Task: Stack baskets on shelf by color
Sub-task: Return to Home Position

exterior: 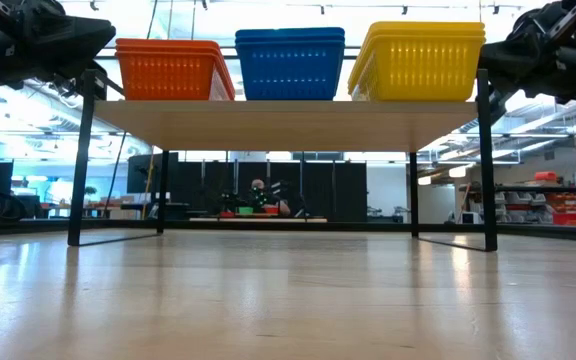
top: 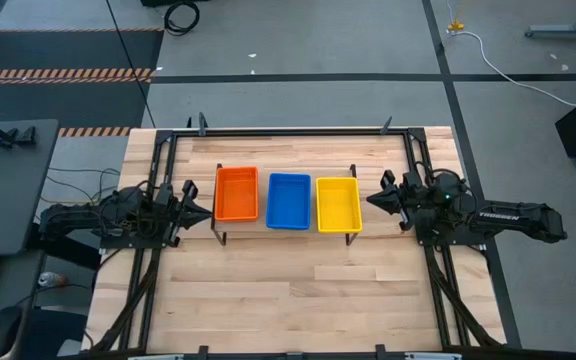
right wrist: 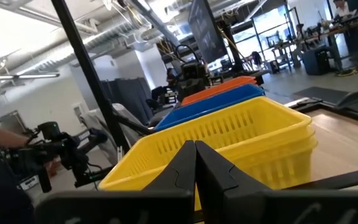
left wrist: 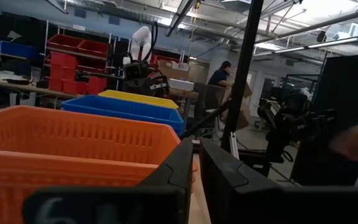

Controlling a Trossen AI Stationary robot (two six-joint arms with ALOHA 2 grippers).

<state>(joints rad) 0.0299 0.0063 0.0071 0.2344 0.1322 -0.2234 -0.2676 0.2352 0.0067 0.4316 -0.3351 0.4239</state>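
Three stacks of mesh baskets rest by their bottoms on the low wooden shelf (top: pixel 286 232): orange baskets (top: pixel 236 193) at the left, blue baskets (top: pixel 289 200) in the middle, yellow baskets (top: pixel 338 204) at the right. In the low view the orange stack (exterior: pixel 170 68), blue stack (exterior: pixel 290 62) and yellow stack (exterior: pixel 420 60) stand side by side on the shelf board (exterior: pixel 288 124). My left gripper (top: pixel 206 212) is shut and hovers just left of the orange stack. My right gripper (top: pixel 371 200) is shut and hovers just right of the yellow stack. Neither touches a basket.
The shelf stands on thin black legs (exterior: pixel 80 160) near the table's far half. A black frame (top: pixel 288 131) runs along the far edge and down both sides. The wooden tabletop (top: pixel 288 300) spreads out on the near side. A person (left wrist: pixel 219 74) shows in the room beyond.
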